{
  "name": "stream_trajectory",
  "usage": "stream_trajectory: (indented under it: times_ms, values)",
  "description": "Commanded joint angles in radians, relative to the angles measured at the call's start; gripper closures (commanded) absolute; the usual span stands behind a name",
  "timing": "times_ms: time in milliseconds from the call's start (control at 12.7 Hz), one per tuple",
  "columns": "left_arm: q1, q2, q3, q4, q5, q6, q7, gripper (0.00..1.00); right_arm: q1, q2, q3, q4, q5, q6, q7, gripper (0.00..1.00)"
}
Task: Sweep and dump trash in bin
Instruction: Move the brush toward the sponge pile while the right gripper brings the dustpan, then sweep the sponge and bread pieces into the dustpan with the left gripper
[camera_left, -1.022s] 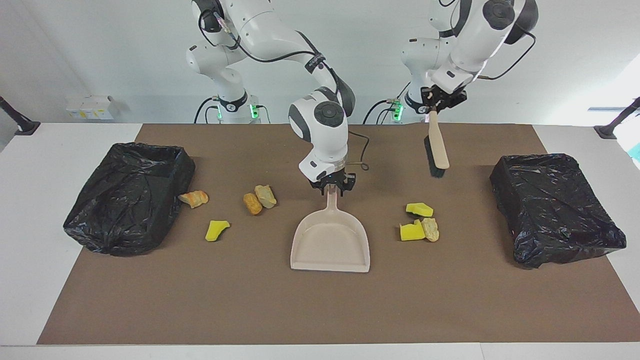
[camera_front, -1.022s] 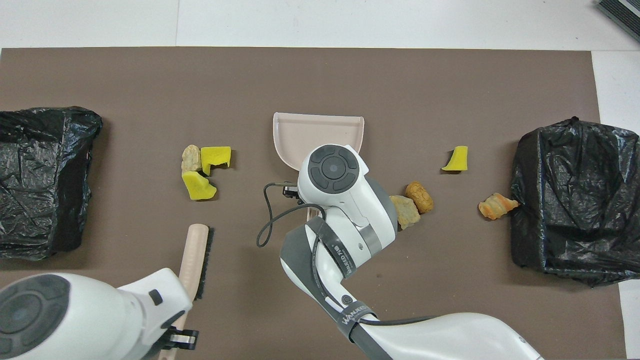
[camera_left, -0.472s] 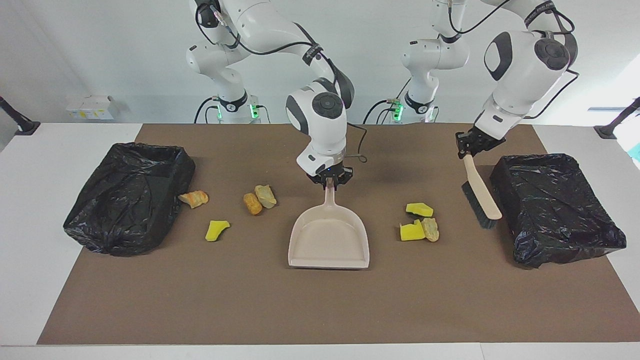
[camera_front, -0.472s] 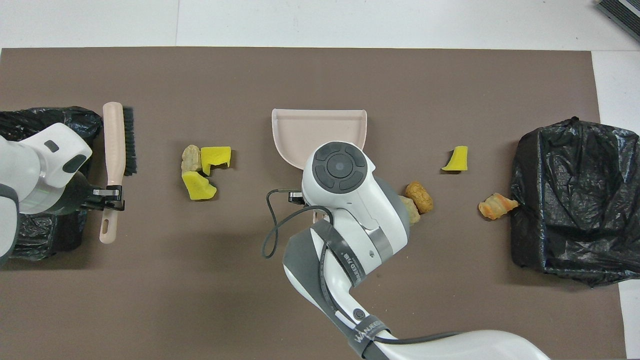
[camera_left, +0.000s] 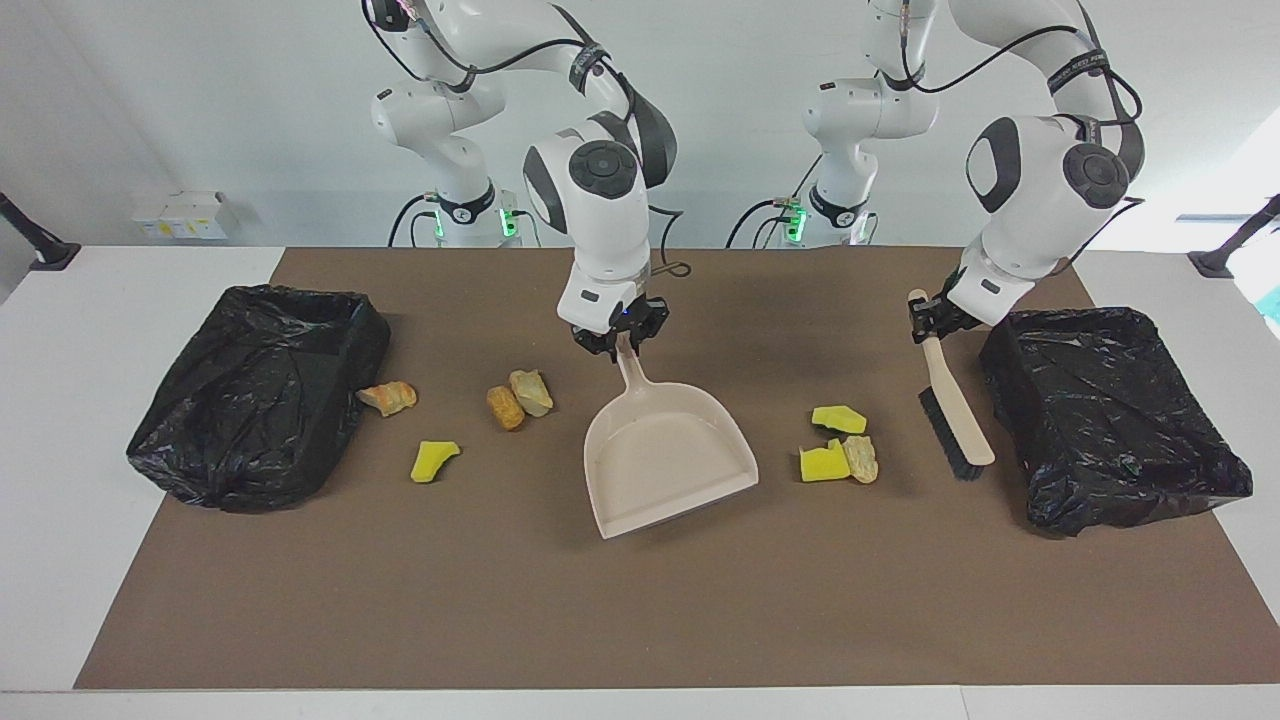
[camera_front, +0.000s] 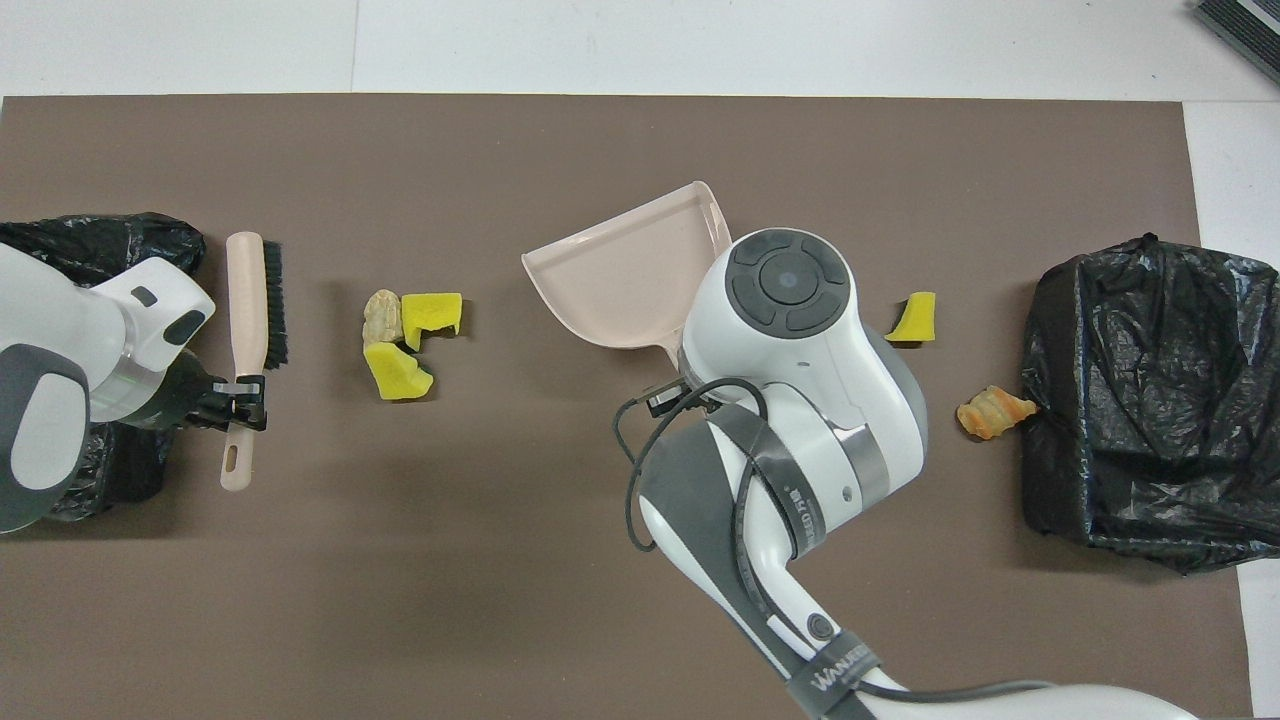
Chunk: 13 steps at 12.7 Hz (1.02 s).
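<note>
My right gripper is shut on the handle of the beige dustpan, whose pan is turned with its mouth slanting toward the left arm's end. My left gripper is shut on the handle of the beige brush, black bristles down; the brush hangs between a trash cluster and a bin. That cluster holds two yellow chunks and a tan lump. Toward the right arm's end lie two tan lumps, a yellow chunk and an orange lump.
A black bag-lined bin stands at the left arm's end of the brown mat, another bin at the right arm's end. The orange lump touches that bin. My right arm hides the two tan lumps from overhead.
The left gripper swung the brush from my edge of the mat to beside the bin at its end and lowered it. The right gripper closed on the dustpan handle, lifted it and turned the pan.
</note>
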Motion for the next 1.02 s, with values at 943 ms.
stream_trajectory:
  times_ms: [943]
  values:
    - [-0.171, 0.065, -0.016, -0.152, -0.076, 0.263, -0.190, 1.00, -0.012, 0.023, 0.006, -0.102, -0.310, 0.077, -0.831, 1.00]
